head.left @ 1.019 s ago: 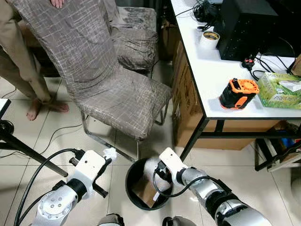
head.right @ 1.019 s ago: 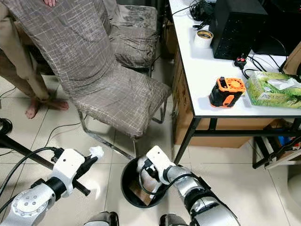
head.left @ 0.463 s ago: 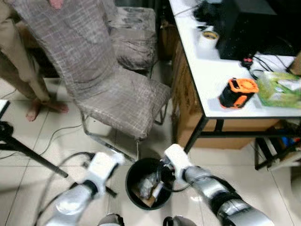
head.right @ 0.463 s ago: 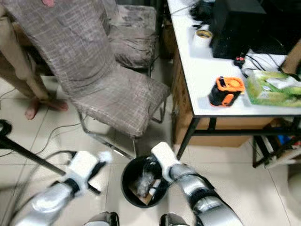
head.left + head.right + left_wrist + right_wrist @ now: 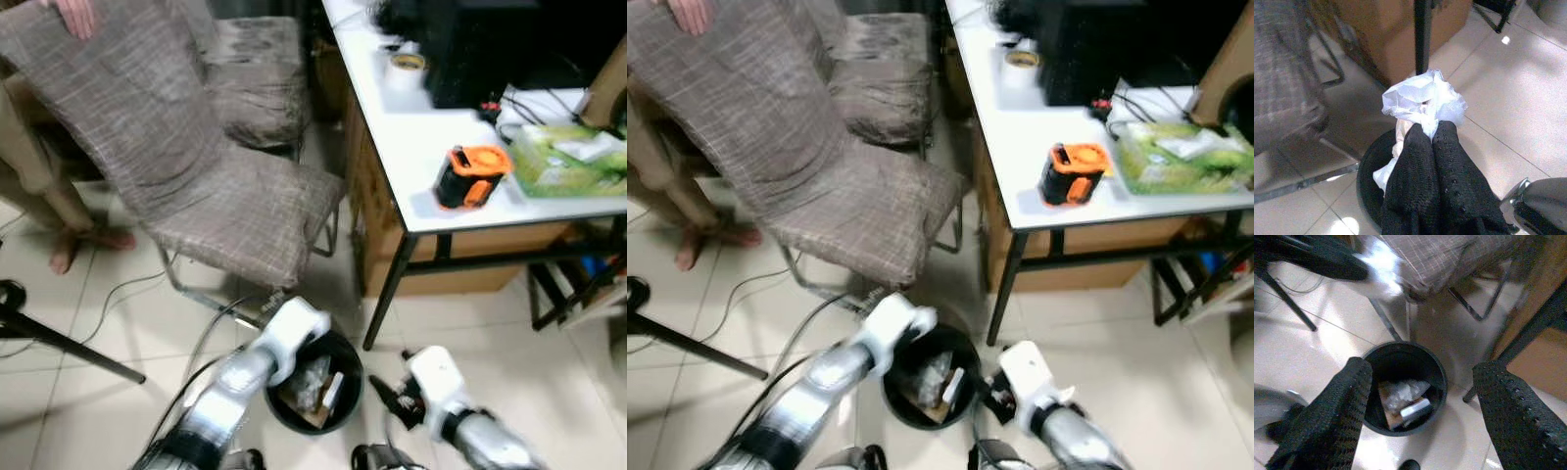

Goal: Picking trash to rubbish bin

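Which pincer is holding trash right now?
The left pincer, shut on the white crumpled paper above the bin. The right pincer is open and empty.

Left arm (image 5: 257,358) reaching over black bin (image 5: 345,399); trash inside.

Left arm (image 5: 220,401) stretched forward and right, wrist housing at the near-centre of the scene. Left gripper (image 5: 1431,134) has both fingers pressed together, pinching a crumpled white wad at the tips. Right arm (image 5: 480,439) pulled in low at the near right, white wrist block forward. Right gripper (image 5: 1420,377) fingers spread wide apart, nothing between them. Head views are motion-blurred, so finger detail there is unclear.
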`<state>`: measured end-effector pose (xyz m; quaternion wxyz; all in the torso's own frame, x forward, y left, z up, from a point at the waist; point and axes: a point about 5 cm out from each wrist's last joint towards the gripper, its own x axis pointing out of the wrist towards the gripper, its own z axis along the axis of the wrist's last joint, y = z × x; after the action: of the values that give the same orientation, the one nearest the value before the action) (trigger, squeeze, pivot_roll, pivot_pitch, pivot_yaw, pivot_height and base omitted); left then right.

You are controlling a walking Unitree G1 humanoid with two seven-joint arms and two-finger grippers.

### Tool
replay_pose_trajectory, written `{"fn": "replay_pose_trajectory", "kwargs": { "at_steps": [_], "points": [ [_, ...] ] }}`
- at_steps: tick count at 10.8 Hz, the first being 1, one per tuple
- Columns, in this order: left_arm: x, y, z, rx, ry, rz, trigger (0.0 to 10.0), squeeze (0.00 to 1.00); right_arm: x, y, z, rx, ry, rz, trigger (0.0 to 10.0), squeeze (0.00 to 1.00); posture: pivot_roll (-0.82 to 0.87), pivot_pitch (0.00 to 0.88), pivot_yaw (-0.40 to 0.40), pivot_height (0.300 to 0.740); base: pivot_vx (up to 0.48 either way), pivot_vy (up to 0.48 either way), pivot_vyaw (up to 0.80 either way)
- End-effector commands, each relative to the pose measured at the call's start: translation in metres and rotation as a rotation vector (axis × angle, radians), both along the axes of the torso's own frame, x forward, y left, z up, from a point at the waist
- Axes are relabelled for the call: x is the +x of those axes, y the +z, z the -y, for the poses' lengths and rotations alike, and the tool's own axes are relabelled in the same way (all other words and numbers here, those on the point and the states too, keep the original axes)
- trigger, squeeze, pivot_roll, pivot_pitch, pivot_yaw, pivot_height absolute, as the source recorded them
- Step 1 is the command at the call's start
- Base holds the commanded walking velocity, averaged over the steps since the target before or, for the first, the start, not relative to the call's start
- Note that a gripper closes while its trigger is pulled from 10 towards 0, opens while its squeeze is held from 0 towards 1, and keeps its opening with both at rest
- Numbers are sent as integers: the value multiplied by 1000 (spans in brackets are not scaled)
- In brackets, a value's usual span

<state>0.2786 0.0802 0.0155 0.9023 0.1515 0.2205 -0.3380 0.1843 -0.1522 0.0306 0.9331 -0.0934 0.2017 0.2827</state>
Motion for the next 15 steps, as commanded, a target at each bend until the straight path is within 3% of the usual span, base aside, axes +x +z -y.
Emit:
{"fn": "replay_pose_trajectory", "kwargs": {
  "at_steps": [1,4,5,6,13,15],
  "points": [
    [1,-7,-1,41,-5,-18,10000,0,-6,10,-5,25,27,-9,10000,0,-283,171,61,740,0,0,0],
    [15,-9,-5,132,7,14,10000,0,-16,21,-3,-18,24,-53,10000,0,-285,172,60,740,0,0,0],
    [15,-11,-8,143,17,17,10000,59,-17,23,-3,-37,41,-56,10000,0,-283,167,54,740,0,0,0],
    [16,-11,-9,127,33,14,10000,1000,-17,22,-2,-51,50,-65,10000,0,-283,167,53,740,0,0,0],
    [14,-9,9,-66,25,-52,10000,1000,-12,23,-1,-112,62,-74,10000,0,-283,158,60,740,0,0,0],
    [13,-9,10,-78,12,-59,10000,1000,-12,22,-2,-111,58,-76,10000,0,-281,152,63,740,0,0,0]
  ]
}}
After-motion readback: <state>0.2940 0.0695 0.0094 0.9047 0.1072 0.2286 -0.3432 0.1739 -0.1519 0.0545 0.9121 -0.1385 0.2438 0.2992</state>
